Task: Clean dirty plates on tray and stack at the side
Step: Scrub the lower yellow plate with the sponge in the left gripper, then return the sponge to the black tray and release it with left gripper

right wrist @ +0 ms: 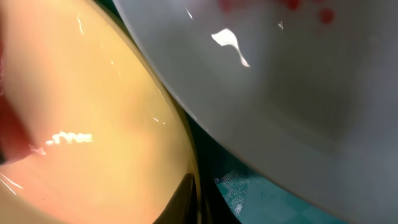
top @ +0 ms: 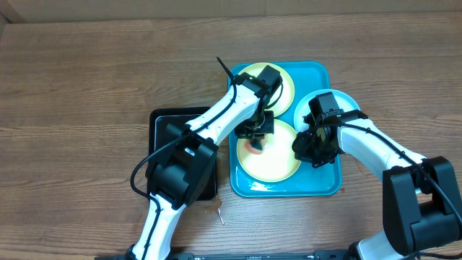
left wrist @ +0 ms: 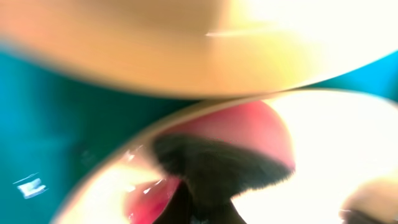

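The turquoise tray [top: 317, 189] holds three plates. A yellow-green rimmed plate [top: 285, 79] lies at the back, a light-blue rimmed plate [top: 339, 101] at the right, and a second yellow-green rimmed plate [top: 271, 162] at the front. My left gripper [top: 256, 136] is shut on a pink-red sponge with a dark scouring side, over the front plate [left wrist: 323, 143]. My right gripper [top: 309, 152] is shut on that plate's right rim [right wrist: 93, 112], with one finger [right wrist: 196, 202] on it. The blue-rimmed plate [right wrist: 298, 81] has red specks.
A smaller black tray [top: 173, 123] lies left of the turquoise tray, partly under my left arm. A small wet spill [top: 219, 211] lies on the wooden table in front of it. The tray floor [right wrist: 261, 193] shows between the plates.
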`<action>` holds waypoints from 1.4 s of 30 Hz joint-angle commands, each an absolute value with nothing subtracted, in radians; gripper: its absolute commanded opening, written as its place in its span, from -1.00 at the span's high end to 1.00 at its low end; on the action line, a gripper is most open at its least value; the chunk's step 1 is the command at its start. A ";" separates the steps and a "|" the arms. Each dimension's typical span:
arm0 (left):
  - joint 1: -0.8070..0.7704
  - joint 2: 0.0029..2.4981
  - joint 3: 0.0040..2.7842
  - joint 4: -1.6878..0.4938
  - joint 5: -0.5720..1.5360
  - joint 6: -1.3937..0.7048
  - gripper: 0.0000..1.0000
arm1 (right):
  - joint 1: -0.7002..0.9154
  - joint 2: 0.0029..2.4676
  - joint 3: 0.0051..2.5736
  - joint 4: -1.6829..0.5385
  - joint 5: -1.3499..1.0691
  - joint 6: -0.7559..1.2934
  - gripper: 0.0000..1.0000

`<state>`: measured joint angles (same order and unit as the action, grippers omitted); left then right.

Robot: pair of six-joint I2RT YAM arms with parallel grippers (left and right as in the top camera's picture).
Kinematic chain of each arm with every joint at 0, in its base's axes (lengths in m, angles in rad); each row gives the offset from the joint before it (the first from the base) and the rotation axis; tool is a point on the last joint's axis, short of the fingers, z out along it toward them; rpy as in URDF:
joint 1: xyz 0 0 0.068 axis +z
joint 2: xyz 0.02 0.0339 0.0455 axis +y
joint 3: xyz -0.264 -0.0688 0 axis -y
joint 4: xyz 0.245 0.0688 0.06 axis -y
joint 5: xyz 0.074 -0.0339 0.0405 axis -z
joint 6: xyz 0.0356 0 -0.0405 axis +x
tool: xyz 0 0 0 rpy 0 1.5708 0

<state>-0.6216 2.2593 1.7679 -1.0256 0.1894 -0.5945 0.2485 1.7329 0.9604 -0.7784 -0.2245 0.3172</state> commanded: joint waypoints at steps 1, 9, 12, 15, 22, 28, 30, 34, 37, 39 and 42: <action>-0.654 2.288 1.745 -0.974 0.374 -0.561 0.91 | 0.247 1.751 0.953 -0.774 -0.189 0.310 0.92; -0.666 2.303 1.741 -1.046 0.464 -0.538 0.92 | 0.247 1.751 0.953 -0.775 -0.189 0.310 0.92; -0.658 2.302 1.741 -1.127 0.459 -0.515 0.92 | 0.247 1.751 0.953 -0.775 -0.189 0.310 0.92; -0.647 2.294 1.742 -1.205 0.362 -0.532 0.92 | 0.247 1.751 0.953 -0.775 -0.189 0.310 0.92; -0.619 2.206 1.742 -1.250 0.104 -0.588 0.91 | 0.247 1.751 0.953 -0.775 -0.189 0.310 0.92; -0.593 2.032 1.742 -1.258 0.096 -0.585 0.92 | 0.247 1.751 0.953 -0.776 -0.189 0.310 0.92; -0.575 1.954 1.742 -1.281 0.075 -0.583 0.91 | 0.247 1.751 0.953 -0.776 -0.189 0.310 0.92; -0.512 1.811 1.742 -1.359 -0.069 -0.584 0.92 | 0.247 1.751 0.953 -0.775 -0.188 0.310 0.92; -0.447 1.757 1.741 -1.426 -0.170 -0.585 0.92 | 0.247 1.751 0.953 -0.775 -0.189 0.310 0.92; -0.395 1.752 1.731 -1.467 -0.187 -0.584 0.91 | 0.247 1.751 0.953 -0.775 -0.188 0.310 0.92; -0.344 1.754 1.652 -1.454 -0.184 -0.584 0.92 | 0.247 1.751 0.953 -0.775 -0.189 0.309 0.92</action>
